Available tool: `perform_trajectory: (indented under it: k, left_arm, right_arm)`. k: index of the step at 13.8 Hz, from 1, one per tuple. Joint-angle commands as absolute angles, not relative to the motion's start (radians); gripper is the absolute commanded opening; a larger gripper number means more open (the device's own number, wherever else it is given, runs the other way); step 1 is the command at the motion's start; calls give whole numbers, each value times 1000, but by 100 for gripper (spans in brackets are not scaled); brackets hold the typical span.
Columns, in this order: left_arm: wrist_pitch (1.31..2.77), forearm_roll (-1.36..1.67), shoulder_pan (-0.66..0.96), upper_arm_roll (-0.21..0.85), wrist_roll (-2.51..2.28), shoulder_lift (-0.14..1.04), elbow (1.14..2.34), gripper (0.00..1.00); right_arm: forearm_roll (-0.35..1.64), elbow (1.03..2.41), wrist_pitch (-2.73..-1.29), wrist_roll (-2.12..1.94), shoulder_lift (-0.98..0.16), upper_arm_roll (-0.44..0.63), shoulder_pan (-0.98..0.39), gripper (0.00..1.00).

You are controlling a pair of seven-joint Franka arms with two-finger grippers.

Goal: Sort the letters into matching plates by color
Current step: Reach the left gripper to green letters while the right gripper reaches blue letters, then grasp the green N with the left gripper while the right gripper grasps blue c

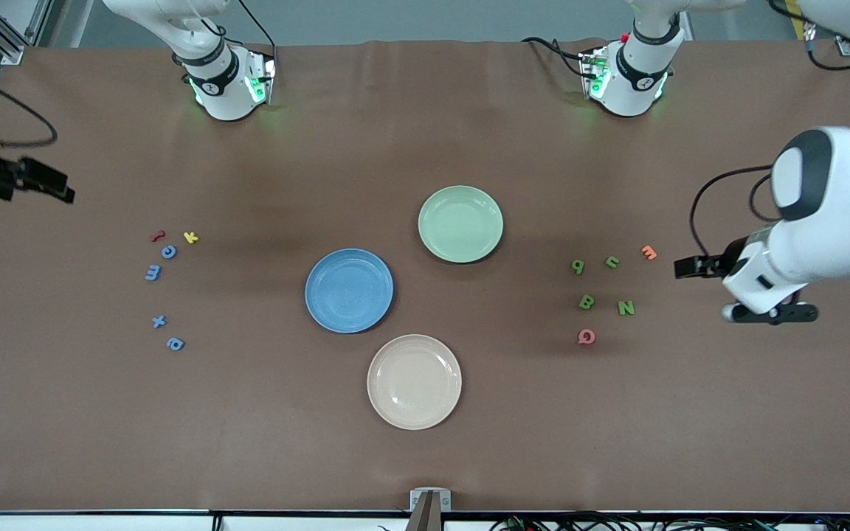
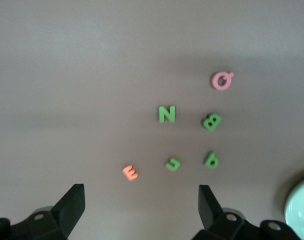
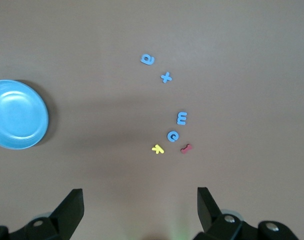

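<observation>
While nothing is sorted yet, the blue plate (image 1: 349, 290) and mint green plate (image 1: 460, 223) sit empty mid-surface, with a cream plate (image 1: 414, 381) nearer the camera. Four blue letters (image 1: 153, 273), reading e, m, x, a, lie toward the right arm's end beside red and yellow ones; four green letters (image 1: 586, 302), reading P, J, B, N, lie toward the left arm's end. The left end effector (image 2: 142, 200) hangs open over them, probably to pick first; the right end effector (image 3: 140, 202) hangs open too.

cream plate (image 1: 414, 381), pink q (image 1: 586, 337), orange e (image 1: 648, 253), yellow k (image 1: 190, 237), red letter (image 1: 158, 236)
</observation>
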State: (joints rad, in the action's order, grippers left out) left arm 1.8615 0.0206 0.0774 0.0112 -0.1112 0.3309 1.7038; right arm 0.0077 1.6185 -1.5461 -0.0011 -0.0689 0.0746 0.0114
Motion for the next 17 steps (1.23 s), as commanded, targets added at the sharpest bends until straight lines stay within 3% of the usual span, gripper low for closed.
perform_trajectory:
  k: [1,3,6,8,9,13,17]
  left_arm:
    - [1971,-25,95,14,-158,356,1764,100]
    - [2070,-25,95,15,-161,379,1817,100]
    - [2222,-26,95,17,-161,394,1903,100]
    - [2305,-26,97,18,-164,403,1956,100]
    - [2351,-26,95,18,-164,408,1982,100]
    - [2451,-26,101,18,-172,459,2017,100]
    - [2494,-29,120,18,-192,506,2013,100]
  right_arm:
    - [-6,1588,-1564,-11,-133,66,38,100]
    - [-6,1667,-1621,-11,-130,66,46,100]
    - [-5,1874,-1822,-14,-112,66,75,100]
    - [-5,1995,-1955,-20,-97,66,92,84]
    - [-5,2037,-2003,-23,-97,66,98,80]
    - [-5,2248,-2248,-99,-83,64,152,80]
    - [-5,2371,-2422,-113,-92,64,170,80]
